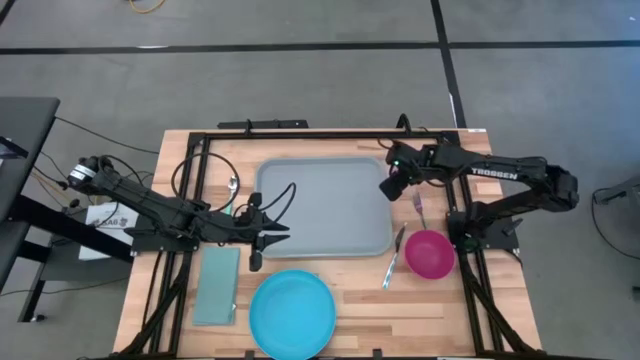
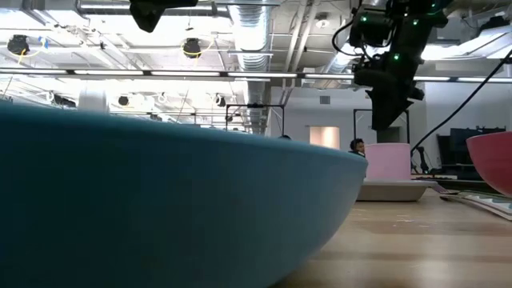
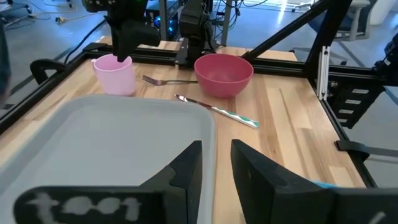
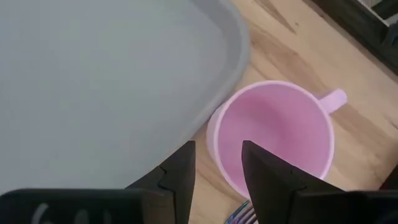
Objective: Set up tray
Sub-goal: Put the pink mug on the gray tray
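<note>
Between both arms lies a flat grey-blue tray, seemingly bare.

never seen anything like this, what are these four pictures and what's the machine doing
It is a robot with two dark arms at a wooden table, each ending in a two-finger gripper. One picture looks straight down, one looks level from the tabletop, and two come from cameras on the wrists. On the table lie a grey-blue tray, a blue plate, a pale-teal napkin, a magenta bowl, a pink cup, a fork and a knife. The left gripper sits at the tray's edge, open, holding nothing. The right gripper hangs open above the cup.
</note>
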{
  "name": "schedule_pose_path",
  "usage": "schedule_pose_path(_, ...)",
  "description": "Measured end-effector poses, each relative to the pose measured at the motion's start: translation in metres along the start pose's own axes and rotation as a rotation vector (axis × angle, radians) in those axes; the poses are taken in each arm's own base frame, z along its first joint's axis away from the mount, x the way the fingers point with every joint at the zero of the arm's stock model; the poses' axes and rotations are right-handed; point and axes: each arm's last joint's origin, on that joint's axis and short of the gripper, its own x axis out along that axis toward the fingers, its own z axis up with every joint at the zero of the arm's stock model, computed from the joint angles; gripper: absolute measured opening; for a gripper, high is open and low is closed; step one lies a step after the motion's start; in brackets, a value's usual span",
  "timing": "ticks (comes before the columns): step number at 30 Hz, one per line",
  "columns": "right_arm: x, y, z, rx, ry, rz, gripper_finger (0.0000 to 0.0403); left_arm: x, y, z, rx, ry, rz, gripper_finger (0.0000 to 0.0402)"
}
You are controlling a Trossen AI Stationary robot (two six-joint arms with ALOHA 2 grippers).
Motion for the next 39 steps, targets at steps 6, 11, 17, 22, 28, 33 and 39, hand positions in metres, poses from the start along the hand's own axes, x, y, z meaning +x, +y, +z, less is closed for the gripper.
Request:
schedule_pose_path(6,0.010,0.006,0.001,-0.007,0.030,-0.010,0.0123,0.000,-0.001,0.000,0.000,0.003,-0.003,0.0074)
schedule_pose_path(11,0.027,0.008,0.002,-0.046,0.082,-0.082,0.0123,0.000,-0.001,-0.001,0.001,0.008,-0.002,0.0074)
schedule_pose_path(17,0.046,0.011,0.003,-0.075,0.147,-0.109,0.0123,0.000,0.000,-0.001,-0.004,0.008,-0.001,0.0074)
schedule_pose_path(22,0.059,0.010,0.003,-0.077,0.203,-0.141,0.0120,0.000,0.000,-0.001,-0.012,0.007,0.000,0.0074)
schedule_pose_path(28,0.059,0.014,0.002,-0.103,0.186,-0.176,0.0060,0.000,0.000,-0.001,-0.029,0.008,0.001,0.0074)
schedule_pose_path(33,0.058,0.013,0.001,-0.135,0.199,-0.173,0.0010,0.000,0.000,-0.001,-0.029,0.009,0.003,0.0074)
schedule_pose_path(39,0.047,0.025,0.003,-0.149,0.198,-0.129,0.0005,0.000,0.000,-0.001,-0.026,0.011,0.005,0.0074)
